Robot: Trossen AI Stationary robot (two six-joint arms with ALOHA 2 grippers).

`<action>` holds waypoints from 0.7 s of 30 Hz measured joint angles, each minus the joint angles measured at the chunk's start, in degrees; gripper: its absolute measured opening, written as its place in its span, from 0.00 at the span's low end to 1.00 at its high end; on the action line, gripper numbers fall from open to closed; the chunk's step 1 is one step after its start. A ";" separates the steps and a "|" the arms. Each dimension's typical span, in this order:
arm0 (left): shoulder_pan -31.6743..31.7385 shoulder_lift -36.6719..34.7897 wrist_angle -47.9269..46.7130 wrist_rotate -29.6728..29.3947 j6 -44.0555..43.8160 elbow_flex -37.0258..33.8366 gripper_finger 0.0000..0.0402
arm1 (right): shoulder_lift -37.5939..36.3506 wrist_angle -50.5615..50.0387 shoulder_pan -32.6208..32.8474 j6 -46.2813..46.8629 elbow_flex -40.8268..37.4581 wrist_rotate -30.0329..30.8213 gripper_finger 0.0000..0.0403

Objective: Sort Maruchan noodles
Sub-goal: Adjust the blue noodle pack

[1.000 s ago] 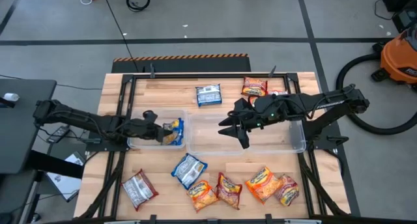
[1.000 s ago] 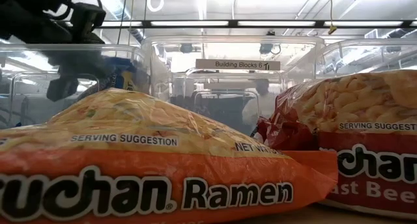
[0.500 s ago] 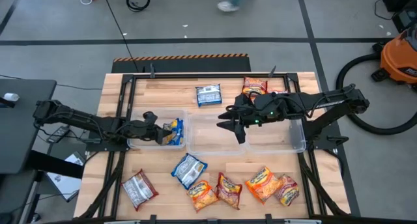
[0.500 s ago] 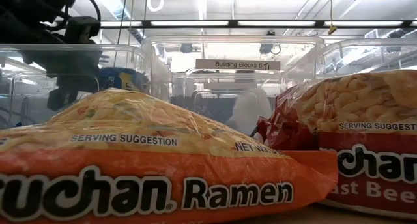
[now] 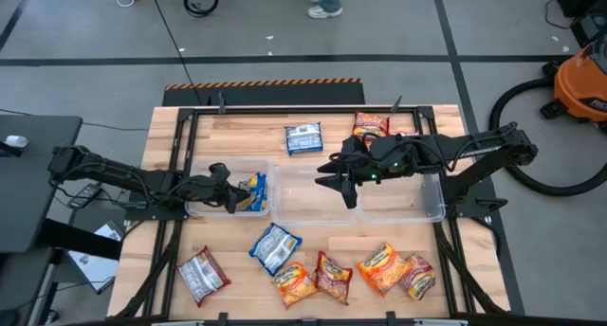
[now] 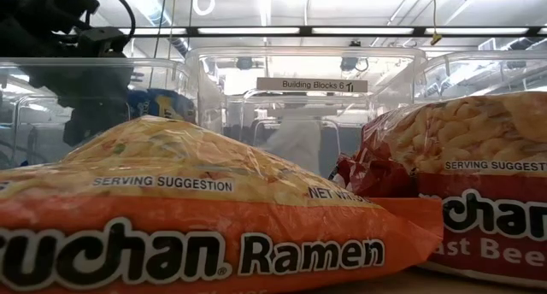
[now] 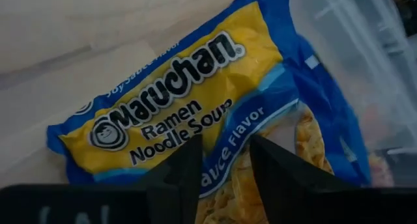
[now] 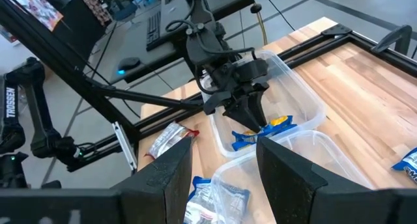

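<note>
Left gripper (image 5: pixel 232 190), fingers parted, hovers inside the left clear bin (image 5: pixel 204 208) just above a blue-and-yellow Maruchan packet (image 5: pixel 252 192) lying there. Right gripper (image 5: pixel 340 186), fingers apart and empty, hangs over the middle bin (image 5: pixel 303 215).

Left hand (image 5: pixel 230 191) reaches into the left bin (image 5: pixel 199 208) by a blue packet (image 5: pixel 252 191).

Three bins sit side by side mid-worktop (image 5: pixel 190 127): the left bin (image 5: pixel 204 209) holds one noodle packet (image 5: pixel 252 192), with the left claw (image 5: pixel 234 195) just beside it. The right claw (image 5: pixel 340 184) hangs over the middle bin (image 5: pixel 417 208). Three packets (image 5: pixel 303 138) lie behind the bins, six packets (image 5: pixel 316 269) in front.
</note>
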 joint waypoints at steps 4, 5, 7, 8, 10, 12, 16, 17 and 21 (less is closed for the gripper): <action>0.00 -0.01 0.37 1.80 3.25 0.11 0.37 | 0.00 -0.03 0.00 0.00 0.00 -0.28 0.44; 0.00 0.01 0.34 1.81 3.93 0.24 0.37 | 0.00 -0.03 0.00 0.00 0.00 -0.37 0.44; 0.13 0.02 -0.13 1.81 3.89 0.76 0.37 | 0.00 -0.03 0.00 0.03 0.00 -0.38 0.44; 0.43 0.02 -0.53 1.79 2.82 1.20 0.37 | 0.00 -0.03 0.00 0.01 0.00 -0.39 0.44; 1.02 0.02 -2.00 1.68 1.50 2.14 0.37 | 0.00 -0.03 0.00 0.00 0.00 -0.39 0.44; 1.31 0.02 -3.45 1.55 1.60 2.86 0.37 | 0.00 -0.05 0.00 0.00 0.00 -0.41 0.44; 1.29 0.02 -5.95 1.52 2.35 4.24 0.37 | 0.00 -0.05 0.00 0.00 0.00 -0.41 0.44; 1.28 0.02 -6.26 1.52 2.33 4.26 0.37 | 0.00 -0.05 0.00 0.00 0.00 -0.41 0.44; 1.29 0.02 -6.44 1.42 2.26 5.28 0.37 | 0.00 -0.05 0.00 0.00 0.00 -0.42 0.44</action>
